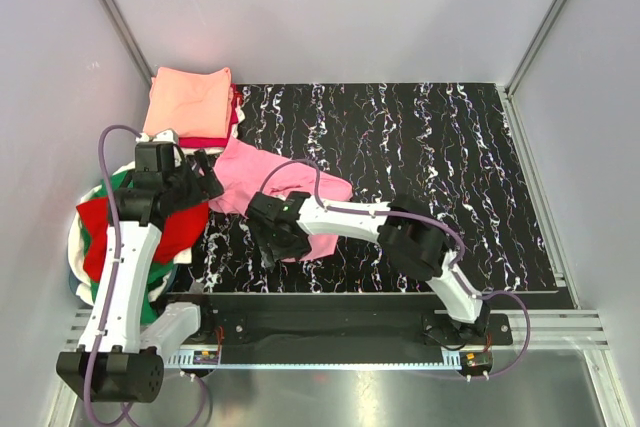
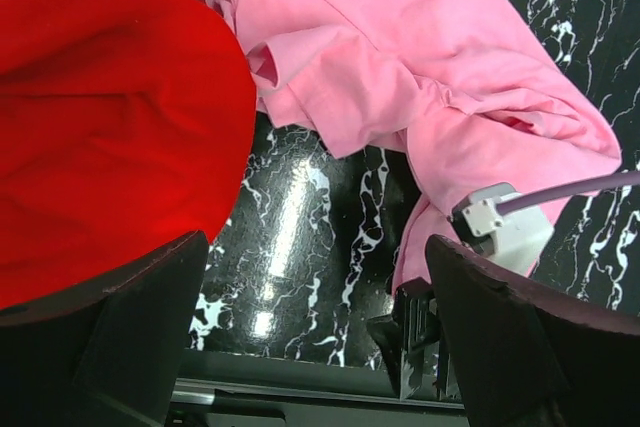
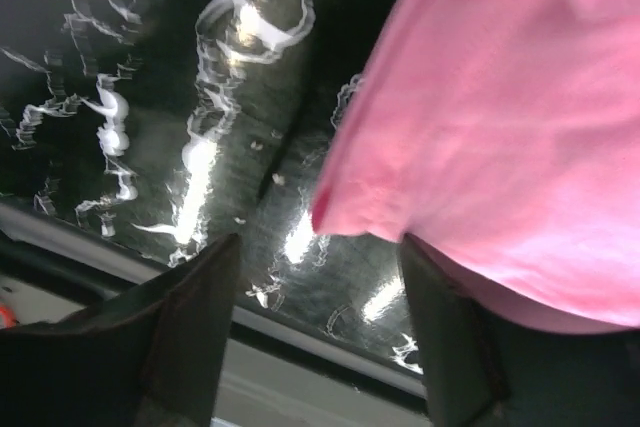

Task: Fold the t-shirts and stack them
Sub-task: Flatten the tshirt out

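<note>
near edge: the right gripper point(image 3: 320, 247), fingers spread apart and holding nothing, is poised at the near hem of the pink t-shirt point(image 3: 520, 117), which lies crumpled on the black marbled table point(image 1: 430, 147) left of centre. to do this step well, the hem corner should probably sit fully between the fingers before they close, and only one layer should be taken, then drawn outward to flatten the cloth. the left gripper point(image 2: 318, 242), also spread wide and empty, hangs over bare table between the red t-shirt point(image 2: 100, 127) and the pink one; it would best take an opposite corner. further left, the red, green t-shirt point(image 1: 113, 188) and white t-shirt point(image 1: 78, 247) lie in a heap, partly under the left arm. far corner: a folded salmon-orange t-shirt point(image 1: 190, 102). hidden or unclear: the pink shirt's neck label and sleeves, and whether its hem touches a right finger.
</note>
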You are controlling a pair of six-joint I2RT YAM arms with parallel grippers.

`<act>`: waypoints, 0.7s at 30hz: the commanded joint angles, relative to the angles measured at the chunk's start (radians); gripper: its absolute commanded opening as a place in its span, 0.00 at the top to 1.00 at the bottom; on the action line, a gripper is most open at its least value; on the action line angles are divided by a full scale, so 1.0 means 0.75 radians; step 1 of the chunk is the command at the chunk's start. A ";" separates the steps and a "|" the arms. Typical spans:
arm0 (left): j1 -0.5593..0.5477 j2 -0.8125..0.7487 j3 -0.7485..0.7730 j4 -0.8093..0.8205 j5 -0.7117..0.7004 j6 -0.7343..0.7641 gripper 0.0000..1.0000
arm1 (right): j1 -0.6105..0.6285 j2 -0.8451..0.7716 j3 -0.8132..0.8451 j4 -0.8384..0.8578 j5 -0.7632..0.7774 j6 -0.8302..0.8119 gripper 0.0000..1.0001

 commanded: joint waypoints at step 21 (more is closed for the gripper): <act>0.062 -0.080 -0.070 0.032 0.059 0.078 0.04 | 0.008 0.150 0.267 -0.283 0.300 -0.002 0.42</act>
